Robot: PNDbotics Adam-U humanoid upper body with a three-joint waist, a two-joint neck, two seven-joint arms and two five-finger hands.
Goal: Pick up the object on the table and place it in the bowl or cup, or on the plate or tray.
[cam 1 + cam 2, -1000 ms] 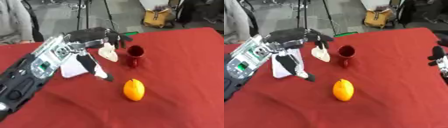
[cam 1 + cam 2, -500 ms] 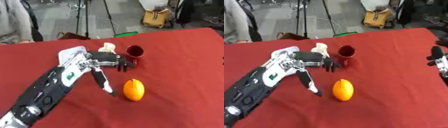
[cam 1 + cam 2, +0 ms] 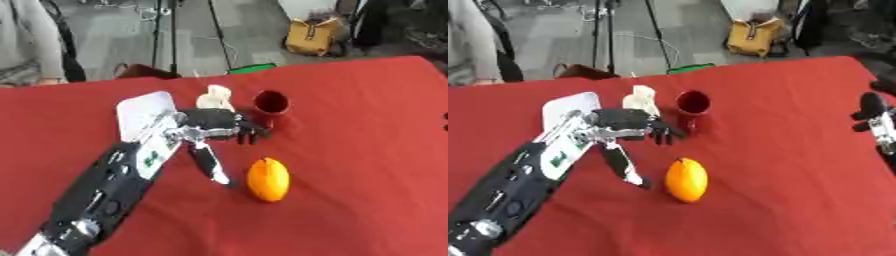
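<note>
An orange point(image 3: 268, 179) lies on the red tablecloth near the middle. Behind it stands a dark red cup point(image 3: 271, 102), upright, with a small cream-coloured object point(image 3: 214, 96) just to its left. My left hand point(image 3: 217, 125) hovers between the cup and the orange, open, its fingers pointing right toward the cup's base and the thumb stretched down toward the orange. It holds nothing. My right hand point(image 3: 875, 116) shows partly at the right edge, fingers up, away from everything.
A flat white thing point(image 3: 564, 106) lies on the cloth behind my left forearm, partly covered by it. The table's far edge borders a floor with tripod legs and a yellow bag point(image 3: 312, 38). Bare red cloth stretches to the right of the orange.
My left arm came almost straight down, and its hand dropped from above the cream object to beside the cup, the thumb nearing the orange. Orange and cup stayed put.
</note>
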